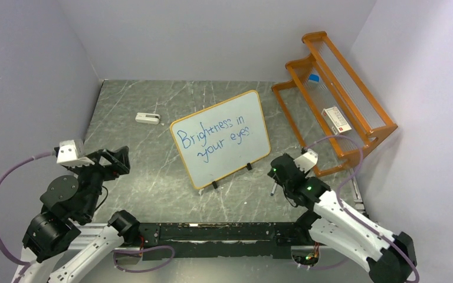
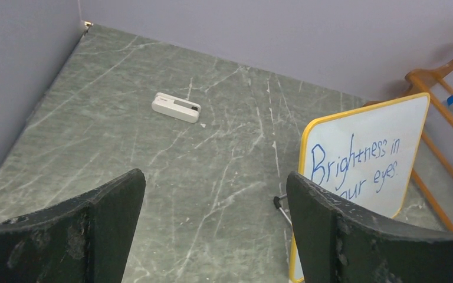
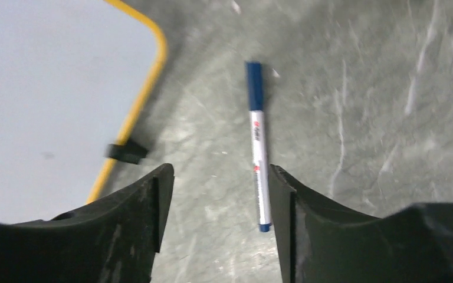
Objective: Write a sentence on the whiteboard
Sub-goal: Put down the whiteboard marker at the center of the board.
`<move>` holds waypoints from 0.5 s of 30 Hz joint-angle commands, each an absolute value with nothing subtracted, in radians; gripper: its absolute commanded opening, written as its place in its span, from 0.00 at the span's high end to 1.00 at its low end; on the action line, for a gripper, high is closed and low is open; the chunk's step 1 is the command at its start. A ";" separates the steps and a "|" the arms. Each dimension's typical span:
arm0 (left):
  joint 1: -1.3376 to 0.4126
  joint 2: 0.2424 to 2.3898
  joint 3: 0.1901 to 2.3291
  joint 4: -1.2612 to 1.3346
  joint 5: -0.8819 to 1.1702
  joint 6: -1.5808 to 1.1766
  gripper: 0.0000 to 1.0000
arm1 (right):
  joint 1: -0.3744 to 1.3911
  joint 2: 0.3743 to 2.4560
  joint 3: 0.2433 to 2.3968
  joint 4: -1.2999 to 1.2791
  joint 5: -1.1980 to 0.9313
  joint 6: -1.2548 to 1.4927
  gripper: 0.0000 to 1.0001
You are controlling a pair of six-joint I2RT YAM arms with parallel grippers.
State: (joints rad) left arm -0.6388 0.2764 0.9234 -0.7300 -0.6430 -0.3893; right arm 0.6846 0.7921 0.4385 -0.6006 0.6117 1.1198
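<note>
The whiteboard point(image 1: 239, 159) stands tilted at the table's middle, yellow frame, two black feet. The sentence point(image 1: 212, 137), in blue, reads "Brightness in your eyes" in two lines. The board point(image 2: 414, 121) and sentence point(image 2: 357, 166) also show in the left wrist view. My right gripper point(image 1: 279, 172) is open and hovers by the board's near right corner point(image 3: 53, 88). A blue-capped marker point(image 3: 258, 154) lies on the table below it, close to one of the fingers point(image 3: 286, 200), not gripped. It also shows in the top view point(image 1: 273, 189). My left gripper point(image 1: 118, 159) is open and empty, left of the board.
A small white stapler point(image 1: 147, 118) lies on the table left of the board, also in the left wrist view point(image 2: 176, 107). An orange wooden rack point(image 1: 330, 94) with a blue-capped item and a white box stands at the back right. Grey walls enclose the table.
</note>
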 commanded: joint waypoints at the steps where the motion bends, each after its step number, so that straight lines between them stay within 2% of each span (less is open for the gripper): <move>1: -0.635 0.247 0.977 -0.769 -0.617 -0.307 0.07 | 0.683 0.705 0.604 -0.680 0.685 0.998 0.32; 4: -0.634 0.236 1.001 -0.777 -0.615 -0.276 0.03 | 0.683 0.657 0.711 -0.703 0.727 0.855 0.16; 8: -0.635 0.236 1.040 -0.805 -0.625 -0.255 0.03 | 0.683 0.584 0.816 -0.708 0.784 0.657 0.03; 15: -0.635 0.225 1.075 -0.834 -0.649 -0.235 0.03 | 0.683 0.441 0.894 -0.697 0.887 0.478 0.00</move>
